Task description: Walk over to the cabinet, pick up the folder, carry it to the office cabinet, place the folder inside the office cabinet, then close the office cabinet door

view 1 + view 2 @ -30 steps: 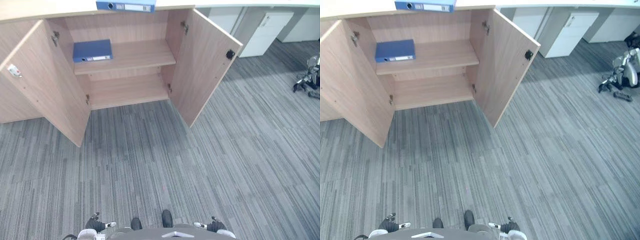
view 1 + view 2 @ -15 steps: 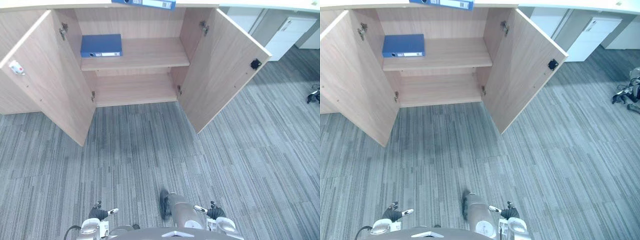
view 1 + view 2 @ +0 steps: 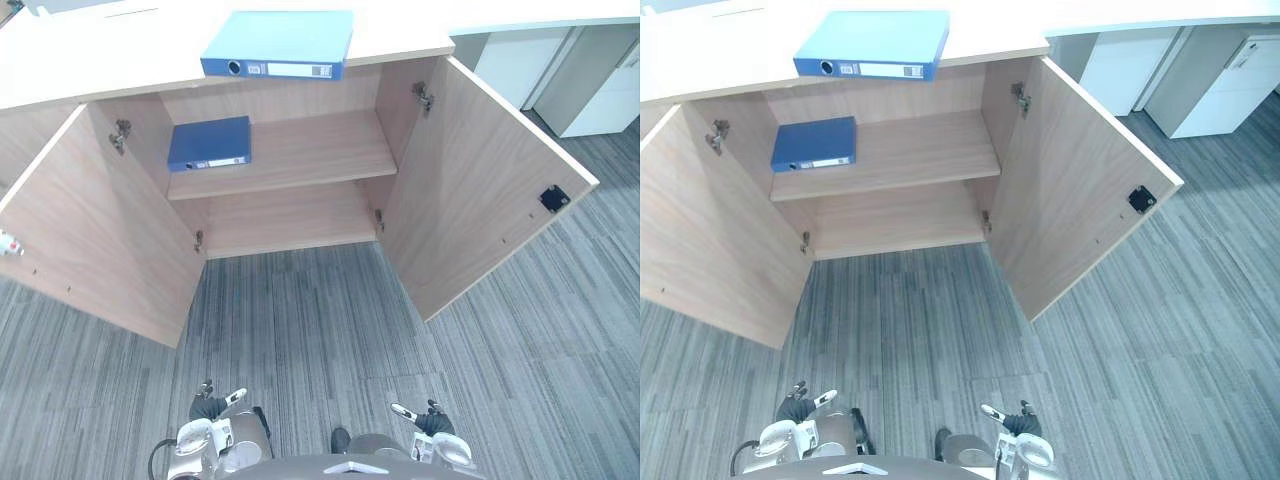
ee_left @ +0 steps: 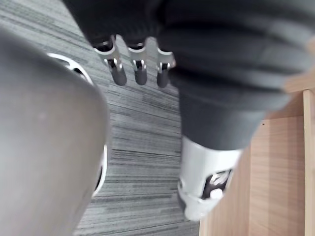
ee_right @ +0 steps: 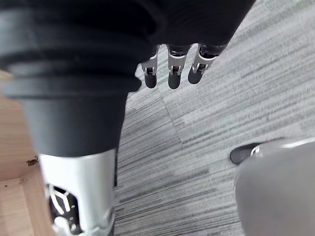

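The left hand (image 3: 213, 406) is being held low with its fingers (image 4: 140, 70) loosely extended and nothing gripped, while the light-blue folder (image 3: 278, 43) is being supported flat by the cabinet top (image 3: 100, 60), above a darker folder (image 3: 209, 143) resting on the upper shelf (image 3: 310, 150). The right hand (image 3: 428, 418) is being held low as well, fingers (image 5: 170, 69) relaxed and empty. The light-blue folder is being judged stiff, boxy, fairly light and smooth-covered, best taken by its two short edges near the front-facing spine

Bright overhead light is washing the pale worktop (image 3: 100, 55) almost white, while the lower shelf (image 3: 290, 215) of the cabinet (image 3: 300, 100) is sitting in soft shade and faint shadow is darkening the carpet (image 3: 300, 290) before it.
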You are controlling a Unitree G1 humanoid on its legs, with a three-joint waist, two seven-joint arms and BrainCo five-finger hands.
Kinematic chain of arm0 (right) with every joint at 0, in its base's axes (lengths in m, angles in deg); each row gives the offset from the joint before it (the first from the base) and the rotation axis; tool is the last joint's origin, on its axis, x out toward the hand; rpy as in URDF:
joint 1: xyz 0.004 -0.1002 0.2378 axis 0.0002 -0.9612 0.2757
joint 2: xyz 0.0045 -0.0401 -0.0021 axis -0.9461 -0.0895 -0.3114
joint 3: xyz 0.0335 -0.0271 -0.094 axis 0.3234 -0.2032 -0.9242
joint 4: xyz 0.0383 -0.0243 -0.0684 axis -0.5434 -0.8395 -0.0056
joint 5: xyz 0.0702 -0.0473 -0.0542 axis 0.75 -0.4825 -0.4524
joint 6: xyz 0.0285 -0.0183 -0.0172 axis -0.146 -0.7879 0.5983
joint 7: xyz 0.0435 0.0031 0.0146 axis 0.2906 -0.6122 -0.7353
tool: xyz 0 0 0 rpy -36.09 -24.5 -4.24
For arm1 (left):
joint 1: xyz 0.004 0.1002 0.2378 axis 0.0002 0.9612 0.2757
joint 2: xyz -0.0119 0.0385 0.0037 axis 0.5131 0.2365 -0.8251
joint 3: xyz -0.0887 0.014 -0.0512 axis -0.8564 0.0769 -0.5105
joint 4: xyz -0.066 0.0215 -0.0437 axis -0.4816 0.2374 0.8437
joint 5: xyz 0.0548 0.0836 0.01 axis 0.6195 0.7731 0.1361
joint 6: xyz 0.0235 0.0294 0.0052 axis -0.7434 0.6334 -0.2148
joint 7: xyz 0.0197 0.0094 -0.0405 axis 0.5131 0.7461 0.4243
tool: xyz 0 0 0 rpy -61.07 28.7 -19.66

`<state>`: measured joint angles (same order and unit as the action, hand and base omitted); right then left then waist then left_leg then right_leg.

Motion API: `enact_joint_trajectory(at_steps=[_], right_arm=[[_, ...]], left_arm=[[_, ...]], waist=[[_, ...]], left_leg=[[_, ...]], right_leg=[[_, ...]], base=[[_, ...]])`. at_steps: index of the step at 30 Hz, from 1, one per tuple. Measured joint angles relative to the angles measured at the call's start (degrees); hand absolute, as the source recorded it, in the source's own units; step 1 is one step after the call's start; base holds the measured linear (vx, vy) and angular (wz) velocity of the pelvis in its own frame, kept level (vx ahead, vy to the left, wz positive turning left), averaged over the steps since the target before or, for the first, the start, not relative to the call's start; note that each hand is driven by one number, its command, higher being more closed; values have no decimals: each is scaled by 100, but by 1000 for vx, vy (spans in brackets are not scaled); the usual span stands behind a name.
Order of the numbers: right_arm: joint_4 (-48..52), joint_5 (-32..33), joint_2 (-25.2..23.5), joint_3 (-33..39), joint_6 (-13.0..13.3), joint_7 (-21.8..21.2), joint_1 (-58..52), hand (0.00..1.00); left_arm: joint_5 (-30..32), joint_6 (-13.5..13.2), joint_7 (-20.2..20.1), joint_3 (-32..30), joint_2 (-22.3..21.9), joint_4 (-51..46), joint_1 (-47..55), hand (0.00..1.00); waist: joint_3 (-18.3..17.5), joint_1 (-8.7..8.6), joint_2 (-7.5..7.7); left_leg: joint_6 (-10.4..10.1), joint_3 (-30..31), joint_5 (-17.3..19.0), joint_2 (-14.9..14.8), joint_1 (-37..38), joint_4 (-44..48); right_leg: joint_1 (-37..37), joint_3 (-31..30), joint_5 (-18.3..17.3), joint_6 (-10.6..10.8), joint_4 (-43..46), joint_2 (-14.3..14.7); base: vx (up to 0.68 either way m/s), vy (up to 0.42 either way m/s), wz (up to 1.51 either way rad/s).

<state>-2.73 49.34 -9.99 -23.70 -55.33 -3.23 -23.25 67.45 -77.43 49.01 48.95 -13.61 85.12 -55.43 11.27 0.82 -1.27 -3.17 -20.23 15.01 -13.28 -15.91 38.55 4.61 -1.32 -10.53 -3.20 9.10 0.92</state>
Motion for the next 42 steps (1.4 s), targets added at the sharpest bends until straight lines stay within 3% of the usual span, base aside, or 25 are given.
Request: enact_joint_trajectory(at_steps=[3,4,5,6,7,9,11,12,14,15,17,19,21,22,23,24,25,27,30,32,35,37,38,39,42], right_arm=[[-87,-2,-39,120,0,-4,6,0],[-125,-3,-4,117,2,-6,15,0],[-226,-2,-30,123,1,-6,26,0],[-296,-10,-48,123,2,-7,29,0],[-359,-22,-120,123,-7,-8,15,0],[-390,-43,-205,184,-2,-15,-4,0],[-326,-55,-216,182,11,-26,9,0],[-301,-56,-216,168,13,-27,12,0],[-286,-57,-207,167,22,-31,58,0],[-279,-58,-196,162,35,-33,67,0],[-247,-60,-193,139,59,-36,88,0],[-221,-57,-154,114,103,-50,138,0],[-214,-58,-171,106,113,-62,153,0],[-255,-34,-215,131,118,-75,106,0],[-264,-48,-83,171,120,-113,215,0],[-272,-61,-44,172,117,-112,209,0],[-277,-56,11,201,112,-113,209,0],[-282,-58,33,225,107,-97,197,0],[-187,-57,33,103,101,-95,22,0],[-187,-56,29,110,75,-92,6,0],[-185,-49,11,123,-10,-88,-22,0],[-188,-50,-14,156,-21,-88,-32,0],[-190,-51,-23,233,-22,-89,-35,0],[-210,-52,-25,251,-23,-87,-29,0],[-292,-54,-216,367,-17,-88,-37,0]], left_arm=[[11,-32,2,114,49,64,-20,0],[19,-37,0,249,77,149,-20,0],[5,-40,-14,239,122,259,-21,0],[8,-39,-12,243,169,274,-24,0],[6,-32,-15,263,254,291,-23,0],[-12,-26,-16,296,319,353,-18,0],[-87,15,-15,475,398,421,-4,0],[-92,15,-16,507,411,455,-7,0],[-98,24,-12,520,419,510,-7,0],[-100,36,-12,520,401,512,11,0],[-100,38,-13,483,357,511,22,0],[-102,43,-11,452,307,510,15,0],[-98,42,-14,450,297,511,9,0],[-96,36,-20,391,337,509,3,0],[-97,40,-11,223,117,633,-56,0],[-97,37,-13,198,44,682,-50,0],[-94,30,-14,101,-79,671,-55,0],[-93,30,-17,-1,-136,659,-82,0],[-91,30,-22,-212,-207,301,-50,0],[-91,30,-20,-210,-213,247,-43,0],[-81,27,-22,-207,-210,226,-72,0],[-78,24,-22,-198,-206,236,-106,0],[-72,24,-23,-182,-222,274,-125,0],[-70,24,-27,-173,-259,285,-134,0],[-65,31,-25,-93,-68,344,-146,0]], waist=[[-64,65,17],[-110,69,-49],[-187,89,22],[-262,82,90],[-337,68,251],[-360,99,345],[-375,36,381],[-367,7,360],[-357,-5,355],[-341,-20,328],[-324,-59,295],[-299,-100,240],[-313,-151,265],[-370,-162,452],[-329,-151,100],[-373,-164,26],[-383,-146,-90],[-346,-172,-144],[-333,-82,-107],[-329,-61,-97],[-332,-31,-56],[-343,-9,-12],[-352,-1,-28],[-385,4,-79],[-455,-16,247]], left_leg=[[-34,94,-455,518,-56,-1722],[112,298,-877,652,-107,-2258],[367,381,-1305,759,-87,-2196],[391,338,-1298,835,-82,-2143],[431,223,-1135,978,28,-2176],[557,70,-925,1067,337,-2182],[658,5,-634,1240,920,-2356],[676,8,-580,1270,1039,-2390],[691,38,-480,1314,1465,-2546],[690,104,-481,1307,1851,-2815],[687,145,-483,1233,2163,-3016],[673,176,-491,1114,2400,-3167],[465,285,-477,1110,2491,-3226],[268,423,-414,1273,2630,-3365],[87,468,-291,1032,2805,-3428],[60,467,-306,983,2804,-3405],[35,468,-312,873,2777,-3210],[18,483,-301,664,2583,-2404],[-127,462,-274,-61,1395,588],[-81,347,-231,-187,1171,837],[-13,79,-156,-150,1015,-60],[-68,152,-299,114,1026,-1492],[-79,173,-844,255,1124,-2240],[11,155,-996,300,1170,-2453],[24,46,-1058,663,1487,-2827]], right_leg=[[182,-157,-99,228,-281,-239],[259,-235,-191,374,-370,-251],[340,-376,-324,522,-356,-353],[331,-443,-365,585,-295,-439],[201,-474,-390,627,30,-576],[-113,-620,-397,659,1083,-657],[-826,-631,-170,1279,3142,-760],[-1004,-600,-174,1301,3595,-764],[-1498,-378,-324,1152,4478,-767],[-1782,-100,-559,914,4633,-733],[-2041,115,-741,732,4409,-623],[-2373,246,-807,632,3493,-426],[-2412,198,-233,515,2042,-307],[-2387,57,809,435,1327,-423],[-2319,226,598,345,1583,-275],[-2262,259,476,369,1544,-258],[-2179,384,355,311,1523,-230],[-1797,531,203,240,1388,-194],[-1066,698,-51,152,1060,-82],[-909,692,-51,121,979,-69],[-652,508,-49,158,791,-119],[-638,318,-64,284,788,-225],[-644,220,-96,407,789,-258],[-630,169,-126,479,782,-271],[-411,25,-72,651,478,-532]], base=[[338,167,-33],[430,267,-47],[521,324,-45],[451,281,-39],[433,258,-30],[416,256,-31],[388,230,-8],[377,185,9],[381,115,9],[366,53,12],[375,-35,21],[327,-111,24],[372,-184,37],[402,-199,38],[330,-168,38],[320,-165,28],[319,-203,43],[283,-212,49],[212,-165,21],[145,-41,-19],[201,74,-35],[278,247,-42],[181,193,-31],[164,196,-21],[147,195,-9]])
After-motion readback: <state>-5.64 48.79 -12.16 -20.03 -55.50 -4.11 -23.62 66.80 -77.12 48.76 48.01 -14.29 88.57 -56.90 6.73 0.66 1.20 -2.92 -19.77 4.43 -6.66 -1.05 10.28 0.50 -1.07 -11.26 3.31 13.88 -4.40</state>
